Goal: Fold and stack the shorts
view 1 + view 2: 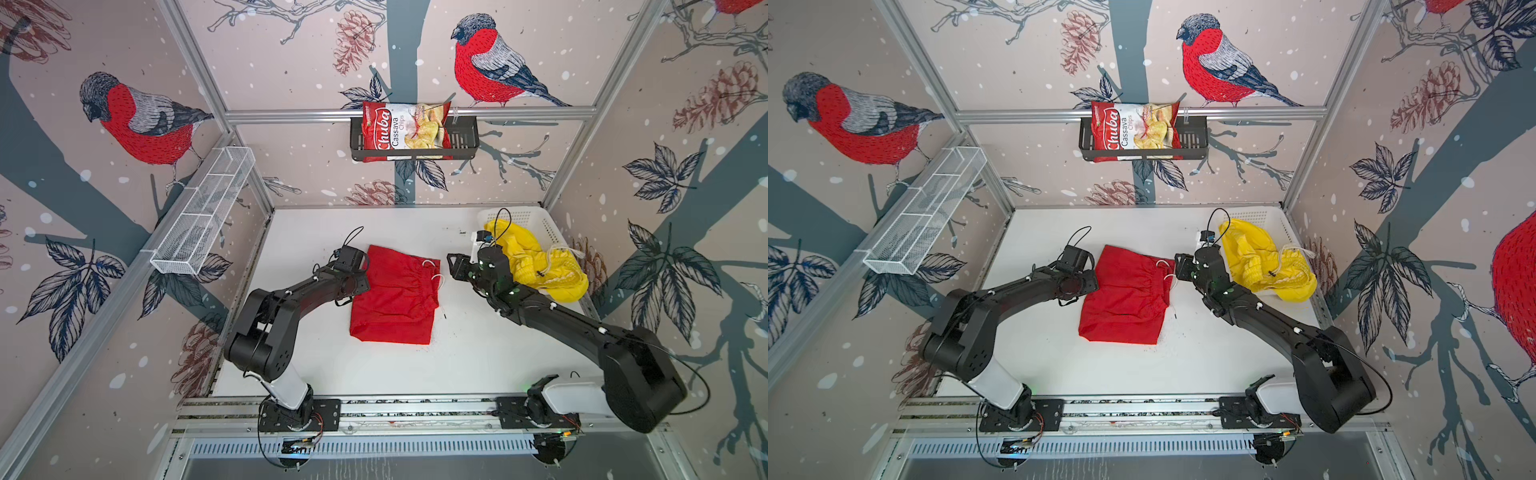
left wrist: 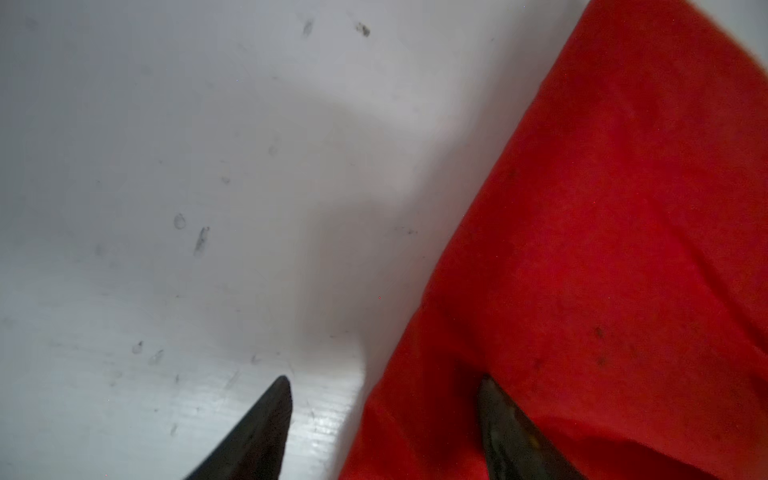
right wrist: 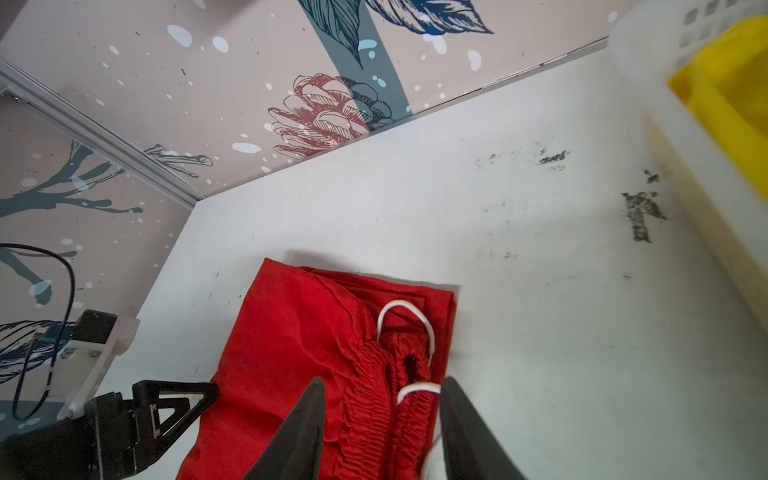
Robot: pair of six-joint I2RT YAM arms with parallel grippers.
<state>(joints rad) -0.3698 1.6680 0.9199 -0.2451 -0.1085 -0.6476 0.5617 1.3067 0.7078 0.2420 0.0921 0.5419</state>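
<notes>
The red shorts (image 1: pixel 395 295) (image 1: pixel 1125 299) lie folded flat in the middle of the white table. At their left edge my left gripper (image 1: pixel 365 271) (image 2: pixel 384 378) is open, one finger over bare table and the other over red cloth (image 2: pixel 602 249). My right gripper (image 1: pixel 453 264) (image 3: pixel 383 380) is open at their right edge, its fingers in the air just right of the gathered waistband (image 3: pixel 374 399) and white drawstring. The yellow shorts (image 1: pixel 536 262) (image 1: pixel 1262 262) lie crumpled in the white basket (image 1: pixel 519 214) at the back right, behind the right arm.
A chips bag (image 1: pixel 405 131) sits in a black rack on the back wall. A white wire shelf (image 1: pixel 203 212) hangs on the left wall. An aluminium rail (image 1: pixel 415 405) with both arm bases runs along the table's front. The basket wall (image 3: pixel 648 50) is close to the right wrist.
</notes>
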